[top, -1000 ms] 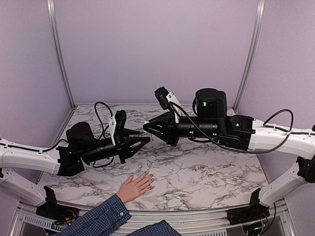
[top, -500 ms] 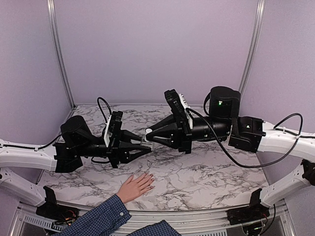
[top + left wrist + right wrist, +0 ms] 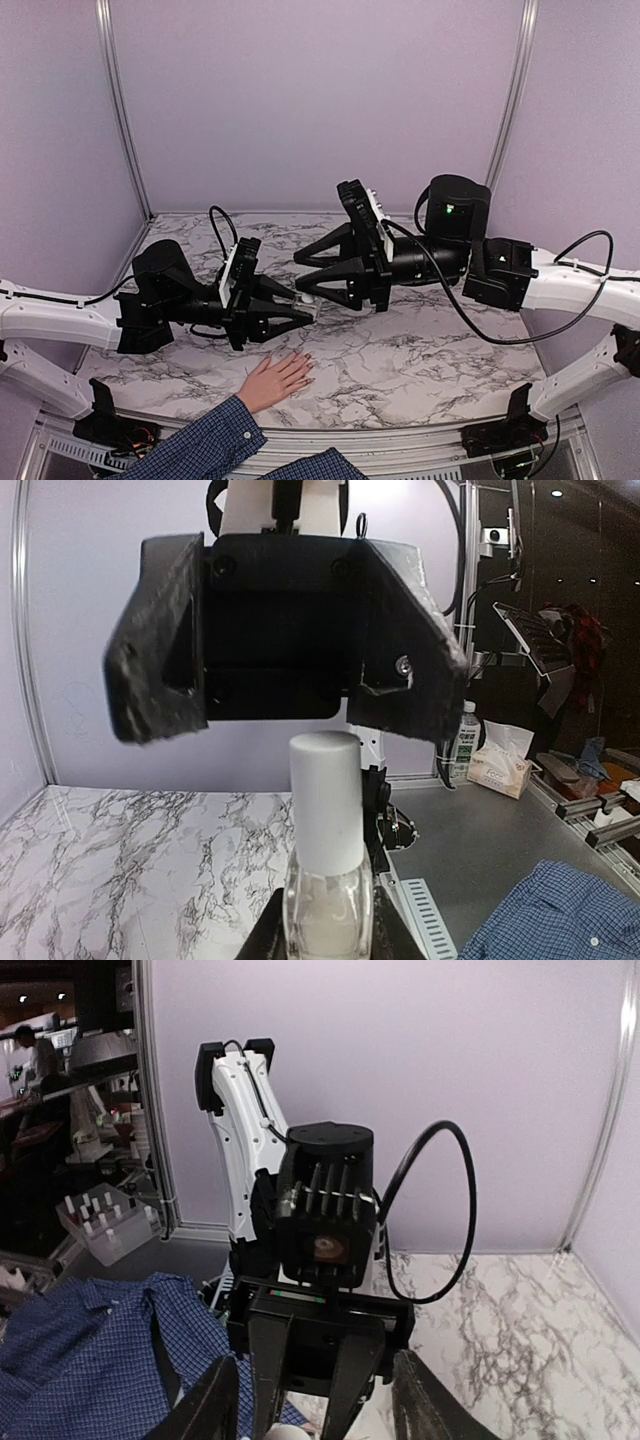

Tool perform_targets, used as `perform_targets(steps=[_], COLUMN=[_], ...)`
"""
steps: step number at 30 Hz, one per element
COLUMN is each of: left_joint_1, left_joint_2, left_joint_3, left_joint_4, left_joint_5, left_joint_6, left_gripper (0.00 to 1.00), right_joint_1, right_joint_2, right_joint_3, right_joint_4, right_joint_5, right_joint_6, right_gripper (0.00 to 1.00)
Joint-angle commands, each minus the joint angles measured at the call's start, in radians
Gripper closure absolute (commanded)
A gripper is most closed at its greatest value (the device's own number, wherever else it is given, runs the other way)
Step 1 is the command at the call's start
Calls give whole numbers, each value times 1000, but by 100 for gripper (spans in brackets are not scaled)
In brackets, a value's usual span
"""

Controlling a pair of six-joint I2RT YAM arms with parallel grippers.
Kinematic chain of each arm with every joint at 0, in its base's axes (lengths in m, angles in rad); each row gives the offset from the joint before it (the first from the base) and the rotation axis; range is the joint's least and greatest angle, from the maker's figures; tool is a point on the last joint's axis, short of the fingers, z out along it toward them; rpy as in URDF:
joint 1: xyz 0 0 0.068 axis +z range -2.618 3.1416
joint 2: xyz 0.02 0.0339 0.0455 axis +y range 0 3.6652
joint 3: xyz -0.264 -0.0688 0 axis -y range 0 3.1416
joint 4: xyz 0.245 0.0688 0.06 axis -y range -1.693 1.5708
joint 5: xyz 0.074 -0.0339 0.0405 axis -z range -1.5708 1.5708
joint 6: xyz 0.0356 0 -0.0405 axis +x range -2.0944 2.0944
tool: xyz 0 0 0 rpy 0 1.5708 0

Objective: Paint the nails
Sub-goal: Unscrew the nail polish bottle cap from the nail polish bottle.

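Note:
My left gripper [image 3: 298, 311] is shut on a small clear glass polish bottle [image 3: 325, 905] with a white cap [image 3: 326, 798], held upright between its fingers in the left wrist view. My right gripper [image 3: 303, 276] faces it with its jaws spread open, one on either side of the cap [image 3: 309, 299] without touching it. In the right wrist view the cap's top [image 3: 285, 1434] shows at the bottom edge between the right gripper [image 3: 315, 1422] fingers. A light-skinned hand [image 3: 273, 381] lies flat on the table below both grippers; its nails [image 3: 303, 366] are too small for their colour to be made out.
The hand's blue plaid sleeve [image 3: 205, 440] comes in over the marble table [image 3: 430, 360] at its near edge. Lilac walls enclose the back and sides. The right arm [image 3: 520, 275] hangs over the table's middle right, its cable looping down.
The right gripper rose to the bottle's cap, was shut there half a second ago, and now stands open. The left gripper has shifted slightly down and right with the bottle.

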Motion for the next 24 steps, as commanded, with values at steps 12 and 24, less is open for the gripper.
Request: perform_targets(steps=[12, 24], left_joint_1=[4, 6], left_joint_2=[-5, 32], left_joint_3=[-73, -105], left_joint_4=[15, 11], left_joint_5=[-473, -642], left_joint_6=[3, -47], left_gripper=[100, 100], right_joint_1=[-31, -44], right_joint_2=[7, 23], right_joint_3=[42, 76], right_joint_4=[-59, -164], right_joint_5=[404, 444], right_joint_6=[206, 269], right_gripper=[14, 14])
